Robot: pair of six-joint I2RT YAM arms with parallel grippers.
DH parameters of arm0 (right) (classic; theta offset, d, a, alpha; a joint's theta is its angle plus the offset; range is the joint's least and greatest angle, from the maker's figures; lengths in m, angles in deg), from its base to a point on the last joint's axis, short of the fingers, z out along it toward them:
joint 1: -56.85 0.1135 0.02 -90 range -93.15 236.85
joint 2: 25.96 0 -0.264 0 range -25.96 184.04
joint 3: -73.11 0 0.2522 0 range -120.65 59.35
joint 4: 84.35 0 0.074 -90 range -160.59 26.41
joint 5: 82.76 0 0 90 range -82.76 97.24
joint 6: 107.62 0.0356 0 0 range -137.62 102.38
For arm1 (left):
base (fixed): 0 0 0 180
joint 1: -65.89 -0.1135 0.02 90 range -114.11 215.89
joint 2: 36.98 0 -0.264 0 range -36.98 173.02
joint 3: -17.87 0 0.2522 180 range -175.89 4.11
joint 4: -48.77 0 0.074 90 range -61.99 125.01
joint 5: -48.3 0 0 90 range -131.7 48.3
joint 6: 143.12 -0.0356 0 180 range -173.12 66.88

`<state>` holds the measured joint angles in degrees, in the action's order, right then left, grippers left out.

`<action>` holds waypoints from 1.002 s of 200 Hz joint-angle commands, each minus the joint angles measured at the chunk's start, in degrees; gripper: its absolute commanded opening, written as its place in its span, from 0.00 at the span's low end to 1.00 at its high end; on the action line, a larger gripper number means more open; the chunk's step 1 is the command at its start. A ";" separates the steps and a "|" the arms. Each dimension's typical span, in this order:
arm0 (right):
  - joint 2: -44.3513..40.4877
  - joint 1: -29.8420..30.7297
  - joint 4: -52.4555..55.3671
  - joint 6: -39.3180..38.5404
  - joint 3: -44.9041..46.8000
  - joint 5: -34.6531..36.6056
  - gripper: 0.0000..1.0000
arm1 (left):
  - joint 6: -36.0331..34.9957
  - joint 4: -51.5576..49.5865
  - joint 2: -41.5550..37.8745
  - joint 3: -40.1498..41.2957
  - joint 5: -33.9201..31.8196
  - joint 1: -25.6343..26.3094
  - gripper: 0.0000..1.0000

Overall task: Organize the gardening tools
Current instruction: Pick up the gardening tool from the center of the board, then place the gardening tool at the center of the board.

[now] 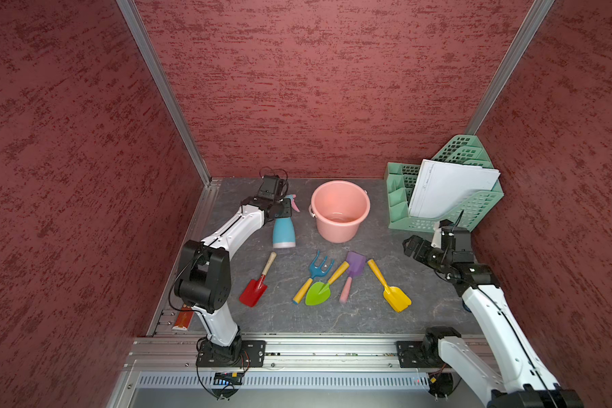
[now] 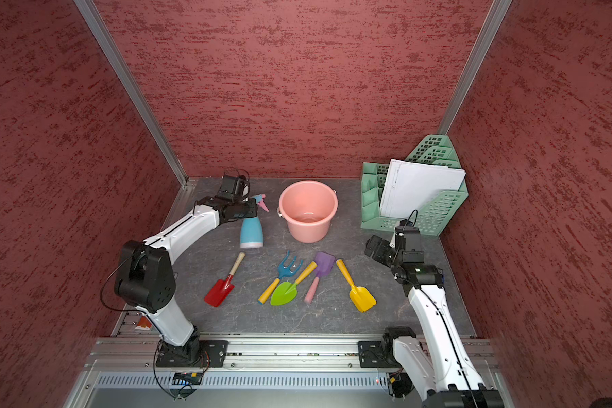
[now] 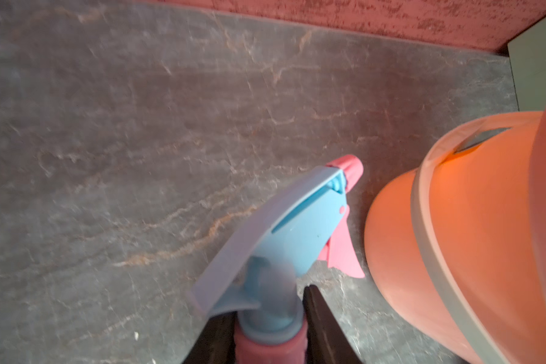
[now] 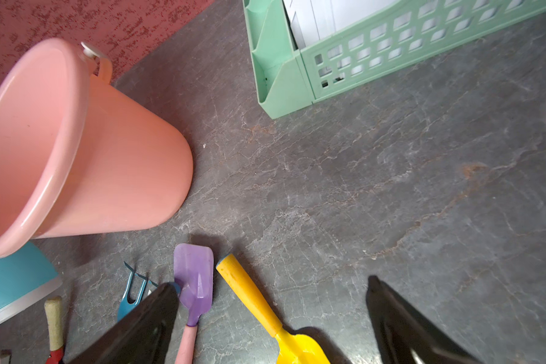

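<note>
In both top views the left gripper [image 1: 285, 209] pinches the neck of the spray bottle [image 1: 283, 229], whose long axis runs roughly 12 to 6 with the nozzle at 12. The bucket [image 1: 336, 231] stands just beside it at 3 o'clock, mouth open and empty, so the coming move looks like a short lift over the near rim. The right gripper [image 1: 411, 246] hangs spread wide and empty, with the yellow scoop [image 1: 389, 286] at its 8 o'clock. There is bare tabletop [image 1: 368, 318] around it.
</note>
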<state>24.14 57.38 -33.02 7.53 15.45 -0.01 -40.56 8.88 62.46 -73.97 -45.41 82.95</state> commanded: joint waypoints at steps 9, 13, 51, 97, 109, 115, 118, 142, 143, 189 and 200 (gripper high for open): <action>-1.82 0.16 -5.25 1.46 1.89 -1.45 0.98 | -6.13 16.91 -1.00 4.18 -6.99 -0.39 0.00; -2.05 0.17 -5.69 1.63 2.11 -1.52 0.98 | -6.57 18.91 -0.92 4.91 -7.29 -0.59 0.00; -3.01 0.17 -10.34 2.52 4.30 -2.59 0.98 | -8.32 39.66 0.83 10.96 -9.29 -2.85 0.00; -2.65 0.17 -16.41 2.74 6.49 -3.29 0.98 | -12.44 61.38 9.27 11.38 -9.13 -4.29 0.00; -2.49 0.17 -18.07 2.54 7.02 -3.39 0.99 | -14.83 65.65 12.06 10.41 -9.33 -4.39 0.00; -2.31 0.17 -18.87 2.46 7.28 -3.47 0.99 | -15.80 67.29 13.47 9.92 -9.52 -4.40 0.00; -2.25 0.15 -19.34 2.40 7.45 -3.47 0.99 | -16.31 68.43 14.15 9.69 -9.67 -4.40 0.00; -1.88 0.17 -22.57 1.93 8.91 -3.58 0.99 | -17.69 74.92 18.58 8.76 -9.83 -4.66 0.00; -1.91 0.17 -22.72 1.93 8.96 -3.61 0.98 | -17.72 75.18 18.68 8.75 -9.87 -4.62 0.00; -1.63 0.17 -27.09 2.45 11.36 -3.91 0.99 | -19.12 85.95 20.74 11.79 -12.37 -2.85 0.00; -1.56 0.16 -27.45 2.45 11.68 -3.99 0.98 | -19.37 88.05 20.34 13.40 -13.05 -2.32 0.00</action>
<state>22.53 57.38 -56.24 9.82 26.42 -3.13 -57.96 87.10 82.91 -63.00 -56.40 79.34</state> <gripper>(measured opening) 0.985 0.334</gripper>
